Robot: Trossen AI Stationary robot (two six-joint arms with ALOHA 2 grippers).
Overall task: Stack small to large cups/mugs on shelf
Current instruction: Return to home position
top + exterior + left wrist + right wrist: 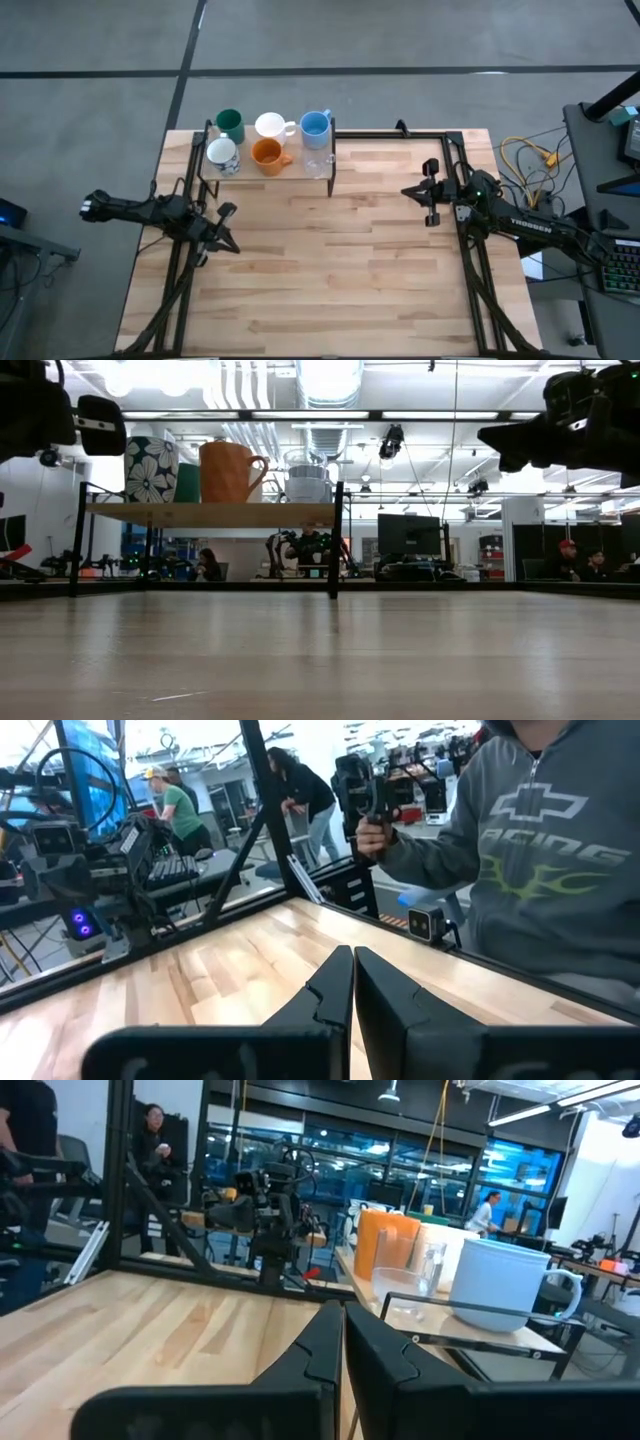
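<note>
All six cups on shelf. Far row: dark green cup, white mug, light blue cup. Near row: flower-patterned cup, orange mug, clear cup.
Left gripper clenched, empty, well apart from shelf's near-left corner.
Right gripper clenched, empty, well right of shelf.
Judgement: arms parked clear, stacking looks done.

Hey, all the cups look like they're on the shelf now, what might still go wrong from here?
The clear cup stands at the shelf's corner nearest the right arm; a knock to the shelf could tip it off.
The right gripper, shut, faces the shelf; a swing that way might clip the light blue cup.
A person's hand is just beyond the table edge that the shut left gripper faces; a forward reach might strike it.
</note>
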